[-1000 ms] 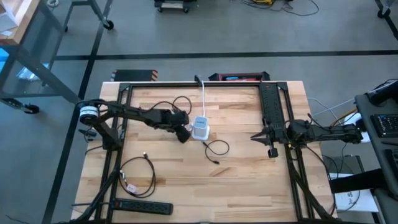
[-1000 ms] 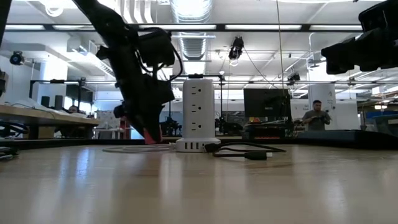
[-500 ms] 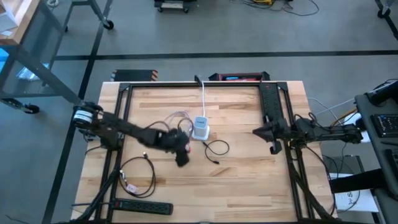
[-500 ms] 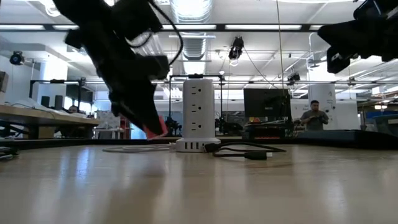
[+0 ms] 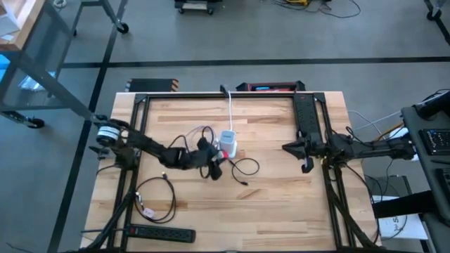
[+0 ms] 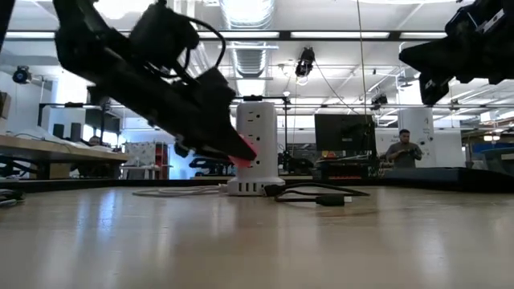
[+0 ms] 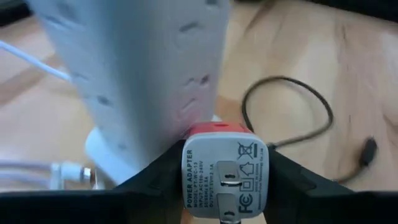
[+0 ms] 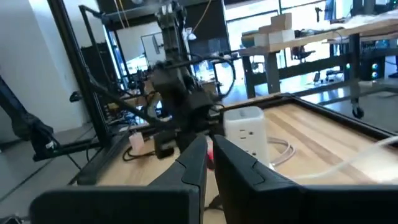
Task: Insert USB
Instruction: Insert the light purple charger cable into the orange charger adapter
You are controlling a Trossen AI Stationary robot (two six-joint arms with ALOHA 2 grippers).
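While clamped in the left end effector, a white-and-red power adapter is held beside the tower power strip; the right end effector is nearly closed, empty.

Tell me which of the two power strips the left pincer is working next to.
The white upright tower strip, mid-table: the left pincer holds a white-and-red adapter beside it. The flat black strip lies at the table's near edge.
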